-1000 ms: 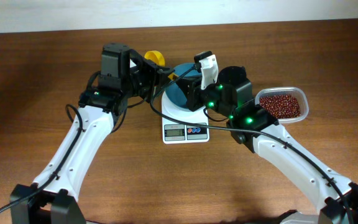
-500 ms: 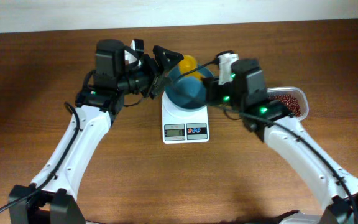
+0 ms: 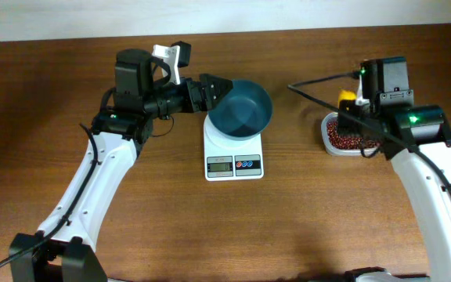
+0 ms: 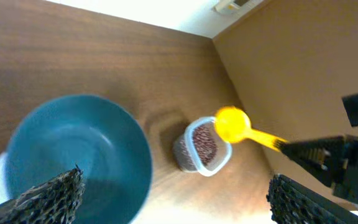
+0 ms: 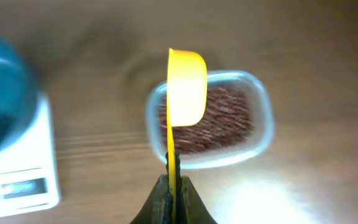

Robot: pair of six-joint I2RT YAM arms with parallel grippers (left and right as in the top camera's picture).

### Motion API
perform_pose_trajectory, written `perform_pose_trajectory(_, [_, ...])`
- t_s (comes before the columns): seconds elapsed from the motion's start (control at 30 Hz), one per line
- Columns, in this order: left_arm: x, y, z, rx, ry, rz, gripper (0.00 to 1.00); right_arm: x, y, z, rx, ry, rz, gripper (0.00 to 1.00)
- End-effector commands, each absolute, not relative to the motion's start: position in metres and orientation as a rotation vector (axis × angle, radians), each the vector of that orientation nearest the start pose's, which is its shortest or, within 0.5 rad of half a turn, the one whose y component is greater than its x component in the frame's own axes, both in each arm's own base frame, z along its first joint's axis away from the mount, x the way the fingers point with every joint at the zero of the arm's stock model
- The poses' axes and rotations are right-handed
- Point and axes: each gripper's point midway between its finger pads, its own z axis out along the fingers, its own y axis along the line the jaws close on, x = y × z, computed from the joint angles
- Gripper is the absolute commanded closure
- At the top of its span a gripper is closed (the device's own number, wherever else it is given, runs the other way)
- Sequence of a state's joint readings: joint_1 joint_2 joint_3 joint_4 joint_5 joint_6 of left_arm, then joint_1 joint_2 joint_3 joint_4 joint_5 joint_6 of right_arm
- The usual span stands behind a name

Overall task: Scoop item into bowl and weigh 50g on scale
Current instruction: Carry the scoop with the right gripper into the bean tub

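The teal bowl (image 3: pixel 241 110) stands on the white scale (image 3: pixel 234 153), and its inside shows only bare teal (image 4: pixel 73 155). My left gripper (image 3: pixel 210 92) is open beside the bowl's left rim and holds nothing; one of its fingers (image 4: pixel 48 199) sits low in the left wrist view. My right gripper (image 5: pixel 174 183) is shut on the handle of a yellow scoop (image 5: pixel 186 87), which is turned on its side. The scoop (image 3: pixel 345 96) hangs over the clear container (image 3: pixel 329 141) of red-brown beans (image 5: pixel 219 121), with my right gripper (image 3: pixel 356 112) just on the near side of it.
The scale's display and buttons (image 3: pixel 233 164) face the near edge of the table. The container (image 4: pixel 224 160) stands on the brown tabletop (image 3: pixel 233 227) to the right of the scale (image 5: pixel 17 168). A white wall runs along the far edge.
My right arm swung right with the scoop, from above the bowl to above the bean container. My left gripper's jaws opened.
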State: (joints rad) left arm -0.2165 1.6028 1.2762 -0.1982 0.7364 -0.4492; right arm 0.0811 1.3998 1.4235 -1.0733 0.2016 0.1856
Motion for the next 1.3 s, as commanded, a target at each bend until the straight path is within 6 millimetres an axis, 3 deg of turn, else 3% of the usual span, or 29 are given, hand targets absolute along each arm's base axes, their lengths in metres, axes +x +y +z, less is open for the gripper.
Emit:
perform_pose_trajectory(0.0, [0.427,-0.202,0.268,0.251,2.092,-1.049,0.01,0.332,-0.045,0.224,0.331,2.608,-0.397,0.96])
perform_pose_trajectory(0.17, [0.428,-0.201,0.268,0.272,2.084,-1.025,0.01,0.326,-0.068,0.196,0.39,2.718,-0.508,0.96])
perform_pose_trajectory(0.5, [0.429,-0.2,0.268,0.269,2.082,-1.021,0.01,0.34,-0.067,0.132,0.31,2.91,-0.576,0.96])
perform_pose_trajectory(0.6, [0.429,-0.2,0.268,0.27,2.082,-1.021,0.01,0.345,-0.053,0.121,0.221,2.959,-0.457,0.96])
perform_pose_trajectory(0.73, [0.429,-0.2,0.268,0.269,2.082,-1.021,0.01,0.355,-0.031,0.117,0.145,2.963,-0.258,0.96])
perform_pose_trajectory(0.97, [0.429,-0.2,0.268,0.269,2.083,-1.021,0.01,0.354,-0.012,0.117,0.098,2.975,-0.097,0.96])
perform_pose_trajectory(1.27, [0.427,-0.199,0.266,0.265,2.096,-1.023,0.01,0.356,-0.002,0.13,0.092,2.951,0.01,0.96])
